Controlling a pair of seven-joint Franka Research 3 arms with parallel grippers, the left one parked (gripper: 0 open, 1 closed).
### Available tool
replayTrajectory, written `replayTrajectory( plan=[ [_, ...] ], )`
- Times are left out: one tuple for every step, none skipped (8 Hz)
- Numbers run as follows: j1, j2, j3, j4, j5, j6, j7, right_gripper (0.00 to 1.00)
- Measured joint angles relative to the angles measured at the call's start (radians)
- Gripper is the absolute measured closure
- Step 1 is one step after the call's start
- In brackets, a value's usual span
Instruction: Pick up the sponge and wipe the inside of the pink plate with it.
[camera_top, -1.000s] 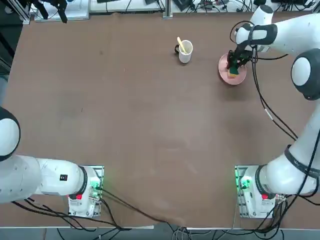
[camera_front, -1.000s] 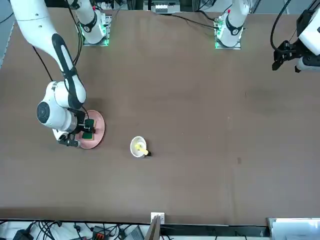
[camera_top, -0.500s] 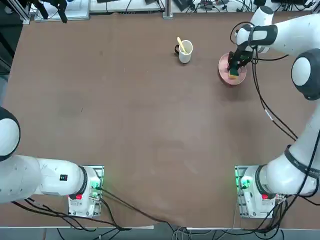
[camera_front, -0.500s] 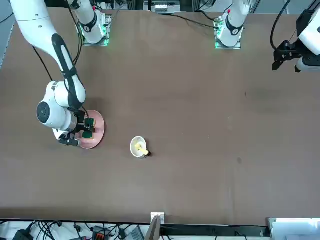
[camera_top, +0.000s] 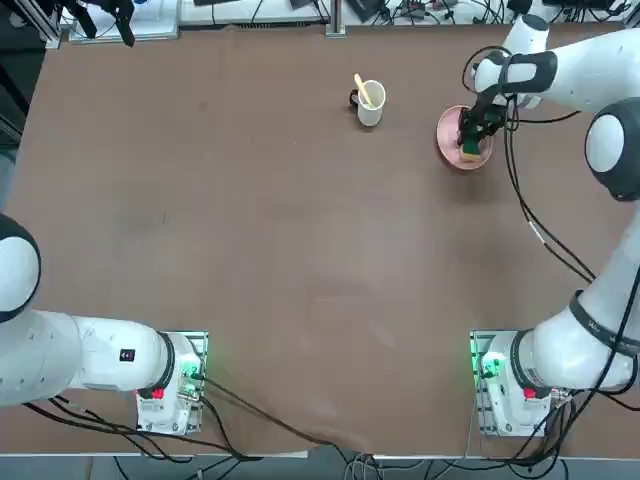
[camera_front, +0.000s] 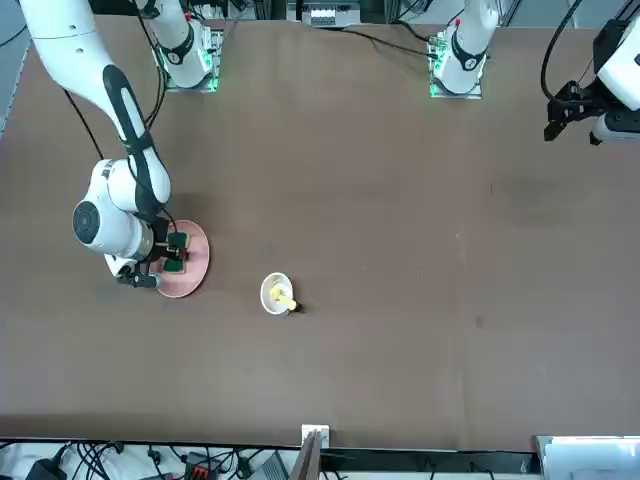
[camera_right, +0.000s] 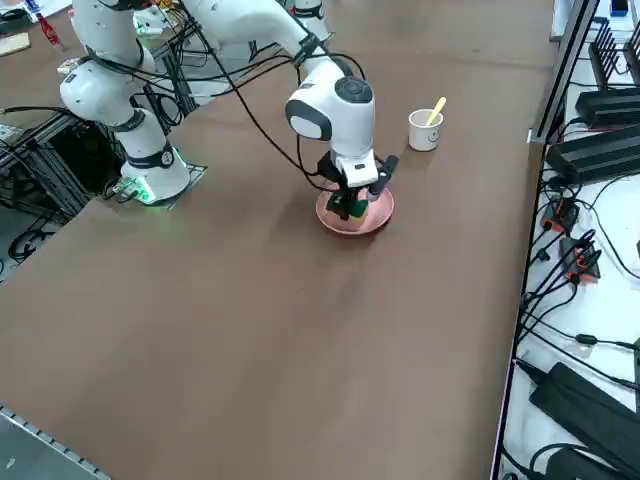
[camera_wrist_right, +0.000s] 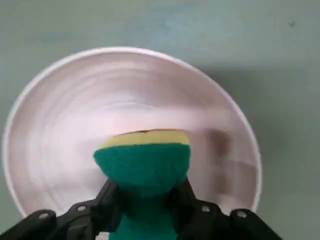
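Note:
My right gripper (camera_wrist_right: 145, 197) is shut on the sponge (camera_wrist_right: 144, 162), green block with a yellow layer pressed down toward the dish. It hangs over the inside of the pink plate (camera_wrist_right: 55, 120), which sits at the table's far right in the top view. There the sponge (camera_top: 469, 151) shows as a yellow-green spot under the gripper (camera_top: 472, 131) on the pink plate (camera_top: 447, 133). In the front view the gripper (camera_front: 170, 253) holds the sponge (camera_front: 174, 266) over the plate (camera_front: 195, 262). The side view shows the gripper (camera_right: 352, 204) low above the plate (camera_right: 378, 213).
A white mug (camera_top: 371, 103) with a yellow utensil stands left of the plate in the top view, a short gap away. It also shows in the side view as the mug (camera_right: 425, 129). Cables and power bricks (camera_right: 590, 150) lie beyond the table's edge.
The gripper with the sponge has shifted slightly across the plate, toward the plate's right side in the top view. Plate and mug have stayed put.

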Motion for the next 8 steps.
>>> replayTrajectory(
  plan=[
    [0.0, -0.003, -0.016, -0.009, -0.015, -0.001, -0.021, 0.5],
    [-0.001, -0.004, -0.025, -0.012, -0.04, -0.001, -0.034, 0.5],
    [-0.001, -0.006, -0.026, -0.012, -0.07, -0.002, -0.034, 0.5],
    [0.0, -0.007, -0.025, -0.012, -0.085, -0.001, -0.034, 0.5],
    [0.001, -0.007, -0.025, -0.011, -0.091, 0.0, -0.034, 0.5],
    [0.004, -0.006, -0.025, -0.011, -0.094, 0.005, -0.034, 0.5],
    [0.006, -0.003, -0.025, -0.007, -0.096, 0.011, -0.034, 0.5],
    [0.007, 0.004, -0.025, 0.004, -0.097, 0.016, -0.034, 0.5]
  ],
)
